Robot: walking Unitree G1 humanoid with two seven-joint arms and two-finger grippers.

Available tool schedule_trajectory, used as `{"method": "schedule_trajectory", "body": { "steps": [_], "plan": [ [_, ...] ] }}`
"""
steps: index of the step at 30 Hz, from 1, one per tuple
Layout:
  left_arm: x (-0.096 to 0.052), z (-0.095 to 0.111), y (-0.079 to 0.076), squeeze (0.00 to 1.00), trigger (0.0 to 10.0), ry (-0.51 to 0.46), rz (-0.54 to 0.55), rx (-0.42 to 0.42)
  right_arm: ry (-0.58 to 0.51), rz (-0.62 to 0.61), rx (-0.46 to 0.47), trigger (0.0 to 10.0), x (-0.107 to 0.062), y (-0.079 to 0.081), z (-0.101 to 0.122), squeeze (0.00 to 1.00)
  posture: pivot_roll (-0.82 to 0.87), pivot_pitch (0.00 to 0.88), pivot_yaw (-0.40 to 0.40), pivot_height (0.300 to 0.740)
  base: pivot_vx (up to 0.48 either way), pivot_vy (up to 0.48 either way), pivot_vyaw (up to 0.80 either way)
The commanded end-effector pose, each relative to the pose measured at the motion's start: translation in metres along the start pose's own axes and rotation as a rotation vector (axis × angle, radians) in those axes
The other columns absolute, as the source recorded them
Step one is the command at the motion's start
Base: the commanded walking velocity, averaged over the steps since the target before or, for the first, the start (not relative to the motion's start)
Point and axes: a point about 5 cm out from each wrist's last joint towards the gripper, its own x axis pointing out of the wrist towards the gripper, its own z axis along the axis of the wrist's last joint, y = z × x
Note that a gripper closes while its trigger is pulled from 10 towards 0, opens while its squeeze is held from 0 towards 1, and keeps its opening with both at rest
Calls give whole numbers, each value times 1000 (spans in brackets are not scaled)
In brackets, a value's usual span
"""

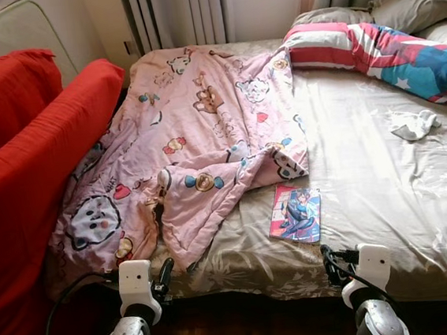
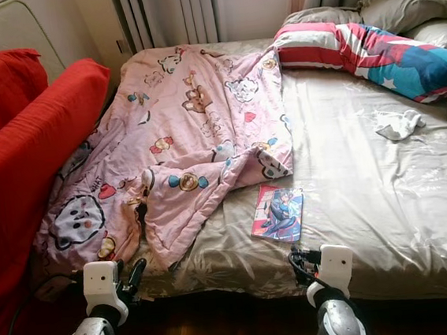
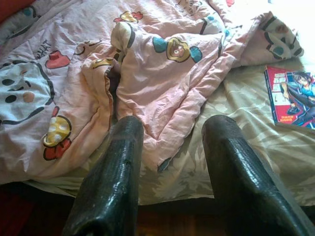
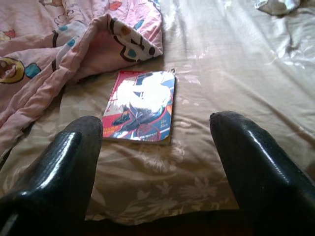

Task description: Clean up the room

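On the beige bed sheet [image 1: 384, 191], a glossy comic book [image 1: 295, 213] lies flat near the foot edge, just beside the folded corner of the rumpled pink cartoon-print quilt [image 1: 196, 130]. Left gripper [image 3: 172, 162]: fingers apart, holding nothing, facing the quilt's edge. Right gripper [image 4: 157, 162]: fingers apart, holding nothing, facing the comic book. A crumpled white sock [image 1: 414, 125] lies near the striped pillow [image 1: 378, 49].
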Motion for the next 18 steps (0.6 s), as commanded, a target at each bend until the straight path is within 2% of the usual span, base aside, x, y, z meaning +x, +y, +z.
{"method": "schedule_trajectory", "body": {
  "steps": [1,9,12,18],
  "plan": [
    [-4,-7,5,0,10000,23,22,-4,17,-1,-7,10000,-3,-2,-5,0,-9,168,41,740,0,0,0],
    [-8,-10,6,0,10000,29,22,-3,12,27,-29,10000,-7,1,-9,0,-12,154,42,740,0,0,0],
    [-9,-11,5,0,10000,30,19,-2,13,39,-39,10000,-9,3,-10,0,-10,148,41,740,271,0,0],
    [-8,-11,4,0,10000,30,14,-3,2,57,-43,10000,-9,6,-10,0,-7,145,39,740,300,0,710]
  ]
}}
